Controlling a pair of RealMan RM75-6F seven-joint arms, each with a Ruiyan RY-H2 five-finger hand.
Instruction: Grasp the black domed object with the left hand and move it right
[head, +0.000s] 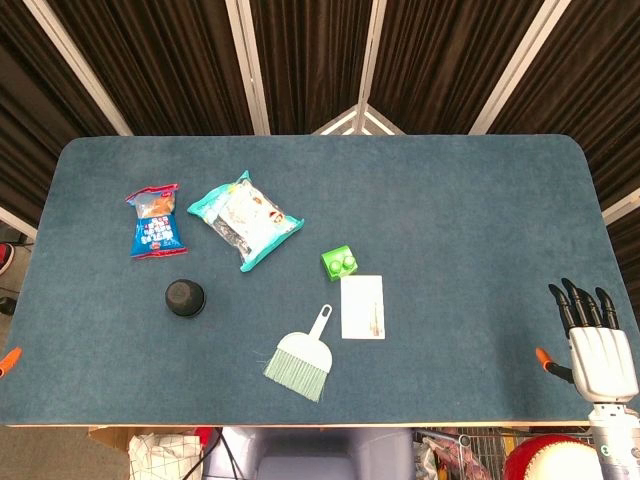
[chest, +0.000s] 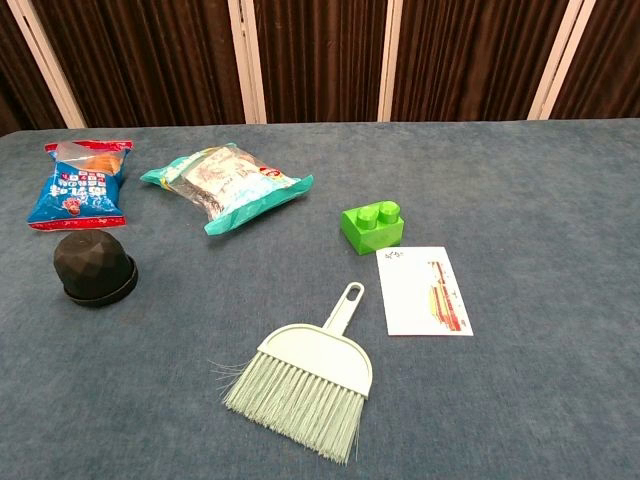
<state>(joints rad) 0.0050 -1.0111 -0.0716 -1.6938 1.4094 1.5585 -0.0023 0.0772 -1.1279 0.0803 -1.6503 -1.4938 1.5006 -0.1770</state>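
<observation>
The black domed object (head: 185, 297) sits on the blue table (head: 450, 200) at the left, just below the blue snack bag. In the chest view the same black domed object (chest: 94, 267) stands alone, faceted on top with a wider base rim. Nothing touches it. My right hand (head: 596, 340) hovers at the table's front right corner, fingers straight and apart, holding nothing. My left hand shows only its orange thumb tip, at the left edge of the head view.
A blue snack bag (head: 155, 221) and a teal snack bag (head: 245, 218) lie behind the dome. A green brick (head: 340, 262), a white card (head: 362, 307) and a pale green hand brush (head: 301, 357) lie to its right, mid-table. The orange things are my thumb tips.
</observation>
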